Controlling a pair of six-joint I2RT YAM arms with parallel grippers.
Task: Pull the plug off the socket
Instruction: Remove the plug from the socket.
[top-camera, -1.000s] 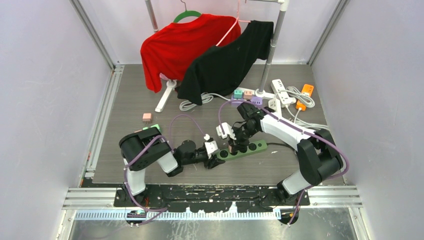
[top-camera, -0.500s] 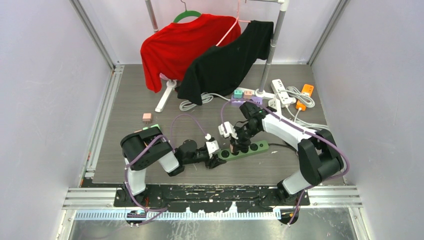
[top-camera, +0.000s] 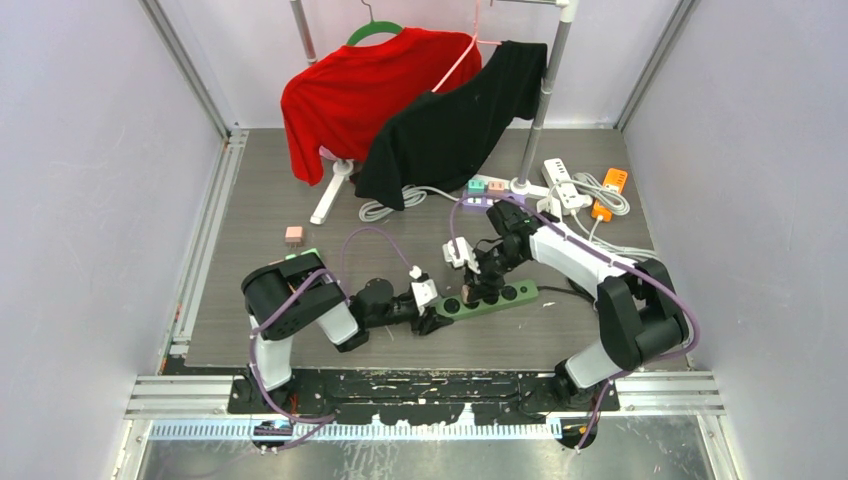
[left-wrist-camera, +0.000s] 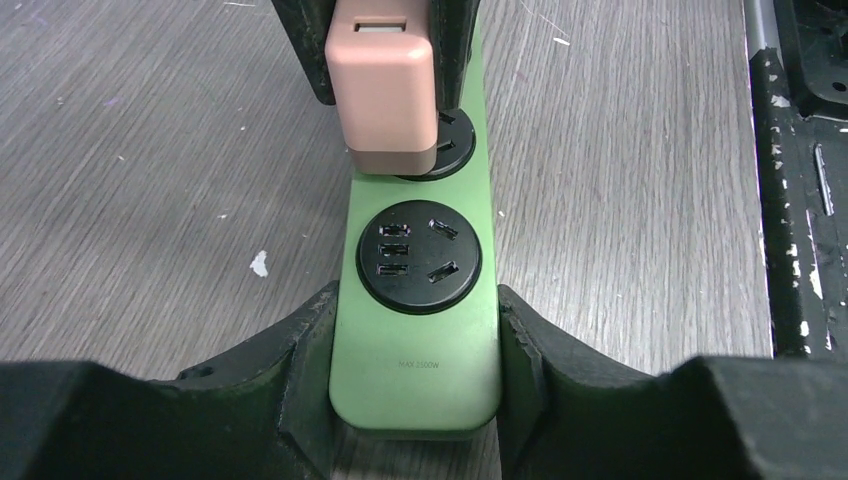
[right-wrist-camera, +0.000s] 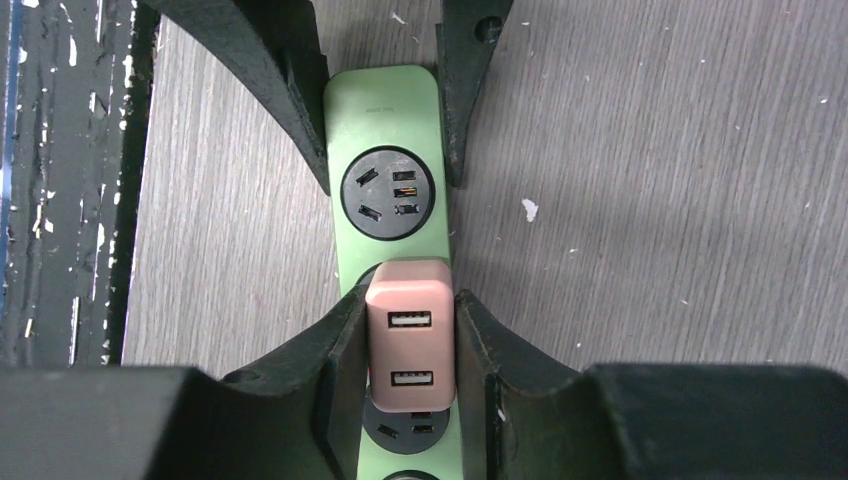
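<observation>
A green power strip (top-camera: 508, 295) lies on the grey table, its black cord running right. My left gripper (top-camera: 432, 312) is shut on the strip's near end (left-wrist-camera: 418, 380), one finger (left-wrist-camera: 300, 350) on each side. A pink two-port USB plug (right-wrist-camera: 410, 335) stands over the second round socket (left-wrist-camera: 452, 140). My right gripper (right-wrist-camera: 410, 345) is shut on the plug's sides, and its fingers (left-wrist-camera: 305, 50) show behind the plug (left-wrist-camera: 385, 90) in the left wrist view. The plug's prongs are hidden, so I cannot tell whether they are out. The first socket (right-wrist-camera: 388, 193) holds nothing.
A clothes rack with a red shirt (top-camera: 360, 95) and a black shirt (top-camera: 455, 120) stands at the back. White power strips (top-camera: 562, 180), an orange one (top-camera: 607, 190) and coiled cables lie back right. Small cubes (top-camera: 487, 186) sit near the rack base, one pink cube (top-camera: 294, 235) at left.
My right gripper has shifted slightly to the right and away with the plug in it. The left gripper still clamps the strip's end.
</observation>
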